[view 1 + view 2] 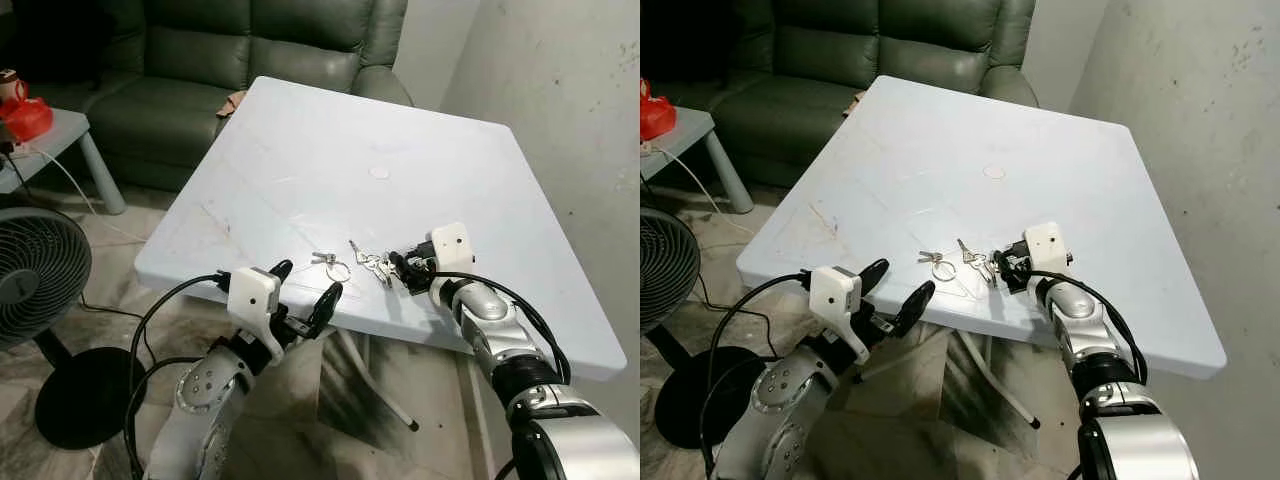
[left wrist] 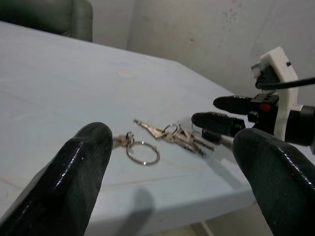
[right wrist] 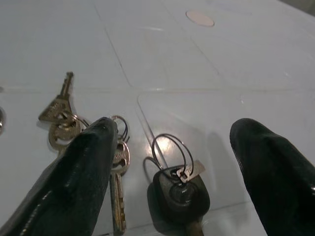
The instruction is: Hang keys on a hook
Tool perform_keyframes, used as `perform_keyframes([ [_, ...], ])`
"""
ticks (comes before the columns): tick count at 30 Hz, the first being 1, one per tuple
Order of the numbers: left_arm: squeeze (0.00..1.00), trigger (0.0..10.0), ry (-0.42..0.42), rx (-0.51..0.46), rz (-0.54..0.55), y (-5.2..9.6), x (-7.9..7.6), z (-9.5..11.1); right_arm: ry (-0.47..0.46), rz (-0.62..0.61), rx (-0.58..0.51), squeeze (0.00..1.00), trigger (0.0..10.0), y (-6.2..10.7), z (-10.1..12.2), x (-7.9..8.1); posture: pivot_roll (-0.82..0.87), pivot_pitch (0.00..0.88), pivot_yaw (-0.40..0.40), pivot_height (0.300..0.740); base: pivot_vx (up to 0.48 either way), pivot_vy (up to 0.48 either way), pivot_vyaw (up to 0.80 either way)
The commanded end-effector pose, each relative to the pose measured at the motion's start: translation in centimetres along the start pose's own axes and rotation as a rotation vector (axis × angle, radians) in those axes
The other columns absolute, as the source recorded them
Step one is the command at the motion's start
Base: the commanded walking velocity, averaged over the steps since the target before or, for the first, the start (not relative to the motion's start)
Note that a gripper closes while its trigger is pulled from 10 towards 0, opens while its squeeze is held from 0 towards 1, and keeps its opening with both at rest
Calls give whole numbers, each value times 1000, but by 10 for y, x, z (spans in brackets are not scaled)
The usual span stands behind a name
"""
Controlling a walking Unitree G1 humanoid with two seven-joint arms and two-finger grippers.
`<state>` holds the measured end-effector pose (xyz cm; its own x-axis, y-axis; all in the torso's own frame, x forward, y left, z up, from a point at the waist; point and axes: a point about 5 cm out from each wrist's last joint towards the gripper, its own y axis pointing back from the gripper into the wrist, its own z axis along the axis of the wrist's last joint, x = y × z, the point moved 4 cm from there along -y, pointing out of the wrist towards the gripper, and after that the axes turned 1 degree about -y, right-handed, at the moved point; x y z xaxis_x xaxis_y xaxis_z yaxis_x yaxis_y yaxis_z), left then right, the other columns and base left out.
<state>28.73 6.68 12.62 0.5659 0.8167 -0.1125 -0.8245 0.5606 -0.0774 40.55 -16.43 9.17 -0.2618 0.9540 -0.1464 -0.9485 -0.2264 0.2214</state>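
A bunch of silver keys (image 1: 370, 265) lies near the front edge of the white table (image 1: 330, 140), with a loose ring and small key (image 1: 333, 266) just to its left. A black key fob (image 3: 179, 194) on a wire ring rests beside the bunch (image 3: 64, 118). My right gripper (image 1: 405, 268) is low over the table at the right of the keys, open, and the fob lies between its fingers (image 3: 78, 182) untouched. My left gripper (image 1: 305, 290) hangs open just off the table's front edge, pointing at the ring (image 2: 142, 152).
A green sofa (image 1: 250, 60) stands behind the table. A floor fan (image 1: 35, 280) and a small side table (image 1: 60, 130) with a red object (image 1: 25, 118) are at the left. A bare wall (image 1: 580, 100) runs close along the right. A small white disc (image 1: 379, 172) lies mid-table.
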Motion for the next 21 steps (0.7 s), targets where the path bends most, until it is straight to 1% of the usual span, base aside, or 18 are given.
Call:
perform_keyframes([
  [1,0,10000,-15,-7,-11,0,-6,5,-3,-18,-5,0,588,-1,5,-6,134,94,-141,740,0,0,0],
  [2,0,10000,-15,-6,-10,0,-6,5,-1,-16,-6,0,353,-1,5,-6,134,94,-141,740,0,0,0],
  [3,0,10000,-15,-5,-9,1,-6,6,-3,-14,1,0,706,-2,5,-5,134,98,-142,740,0,0,0],
  [4,0,10000,-16,-2,-6,2,-6,6,-2,-5,13,0,4510,-2,4,-4,135,104,-144,740,0,0,0],
  [5,0,10000,-16,-1,-4,2,-6,6,-2,-4,16,0,5059,-2,3,-4,136,113,-145,740,0,0,0],
  [6,0,10000,-15,1,-2,3,-6,6,-1,0,19,0,6000,-3,3,-3,137,114,-145,740,0,0,0],
  [7,0,10000,-15,2,1,3,-5,6,3,2,22,0,4588,-3,3,-3,137,116,-146,740,0,0,0],
  [8,0,10000,-14,4,3,4,-6,6,4,3,25,0,4745,-3,2,-3,138,123,-148,740,0,0,0],
  [9,0,10000,-12,4,5,4,-6,7,4,6,27,0,4549,-3,2,-2,137,130,-149,740,0,0,0],
  [10,0,10000,-13,5,6,5,-6,7,8,5,30,0,3608,-3,2,-2,136,133,-150,740,0,0,0],
  [11,0,10000,-12,9,9,6,-7,6,13,2,33,0,4745,-3,2,-2,136,136,-151,740,0,0,0],
  [12,0,10000,-11,10,9,6,-7,6,14,1,34,0,4745,-3,2,-2,137,139,-152,740,0,0,0],
  [13,0,10000,-11,10,10,6,-7,6,16,3,36,0,4627,-4,2,-2,137,139,-152,740,0,0,0],
  [14,0,10000,-9,13,13,7,-7,6,18,3,39,0,4157,-4,2,-2,139,146,-155,740,0,0,0],
  [16,0,10000,-8,14,14,7,-7,6,17,3,40,0,4118,-4,2,-2,139,148,-156,740,0,0,0],
  [17,0,10000,-8,15,17,7,-7,6,15,8,40,0,3176,-4,2,-1,141,152,-158,740,0,0,0],
  [19,0,10000,-8,16,20,8,-6,7,15,14,38,0,3294,-5,3,0,143,154,-159,740,0,0,0],
  [21,0,10000,-8,15,27,8,-5,7,16,20,35,0,3059,-5,4,2,143,156,-161,740,0,0,0],
])
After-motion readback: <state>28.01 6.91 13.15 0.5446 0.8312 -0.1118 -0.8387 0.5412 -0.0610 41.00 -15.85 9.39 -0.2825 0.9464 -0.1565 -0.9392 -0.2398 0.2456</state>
